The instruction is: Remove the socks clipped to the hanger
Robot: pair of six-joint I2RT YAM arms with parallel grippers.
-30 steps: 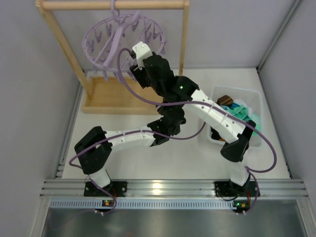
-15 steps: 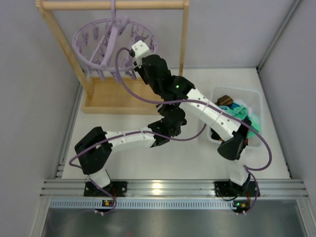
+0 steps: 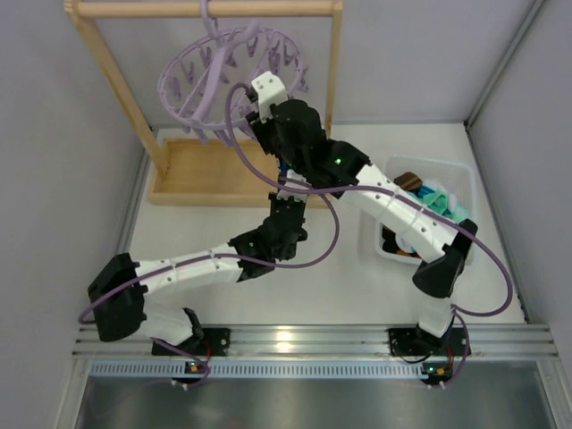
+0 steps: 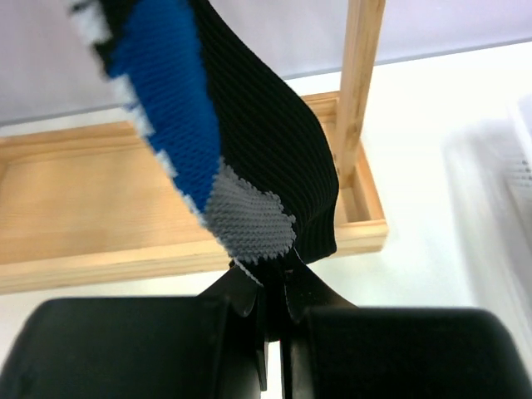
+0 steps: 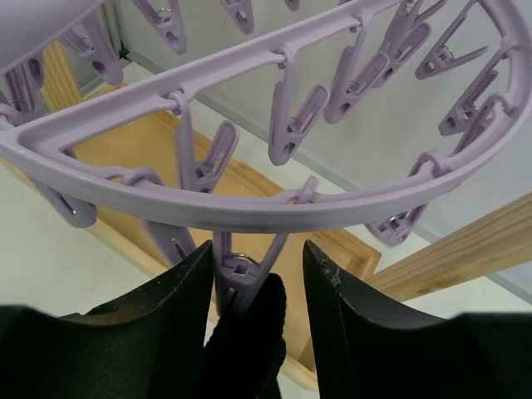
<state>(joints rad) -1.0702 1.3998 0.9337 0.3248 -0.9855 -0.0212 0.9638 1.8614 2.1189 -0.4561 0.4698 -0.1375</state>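
My left gripper (image 4: pixel 274 287) is pinched tight on the lower edge of the black sock (image 4: pixel 266 141), the one with blue, white and grey patches. The sock runs up from my fingers and out of the top of my wrist view. Behind it lie the wooden rack's base tray (image 4: pixel 83 199) and one upright post (image 4: pixel 362 100). My right gripper (image 5: pixel 256 259) is up under the hanger (image 5: pixel 274 218), which hangs from the rack's top bar (image 3: pixel 201 9) at the far left of the table. My two fingers there stand apart, one on either side of a lilac peg (image 5: pixel 241 270), and dark sock cloth hangs from that peg between them. I cannot tell whether they press the peg. Other socks (image 3: pixel 440 201) lie in the clear bin (image 3: pixel 458 174) at the right.
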